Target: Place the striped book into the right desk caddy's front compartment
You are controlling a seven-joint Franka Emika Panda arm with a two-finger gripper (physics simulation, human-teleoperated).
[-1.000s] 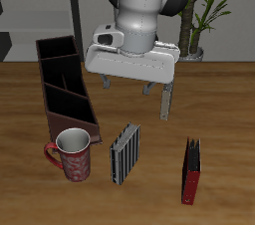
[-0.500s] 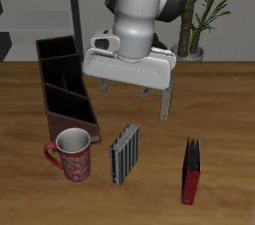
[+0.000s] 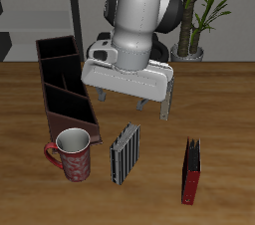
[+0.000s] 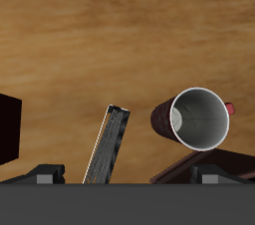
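Observation:
The striped book (image 3: pixel 125 152) stands upright on the table near its front edge, between the mug and the red-and-black book. It also shows in the wrist view (image 4: pixel 110 145), seen edge-on. The right desk caddy (image 3: pixel 50 97) is a long dark reddish-brown box with dividers; its front compartment sits just behind the mug and holds nothing. My gripper (image 3: pixel 134 103) hangs open and empty above the table, behind and above the striped book. Both fingertips (image 4: pixel 49 172) show wide apart in the wrist view.
A red mug (image 3: pixel 73 154) stands in front of the caddy, close to the striped book; it shows in the wrist view (image 4: pixel 197 117) too. A red-and-black book (image 3: pixel 190 169) stands upright beside the striped book. A potted plant (image 3: pixel 195 30) is at the table's back.
My gripper has come down a little and shifted forward toward the striped book. The books, mug and caddy have not moved.

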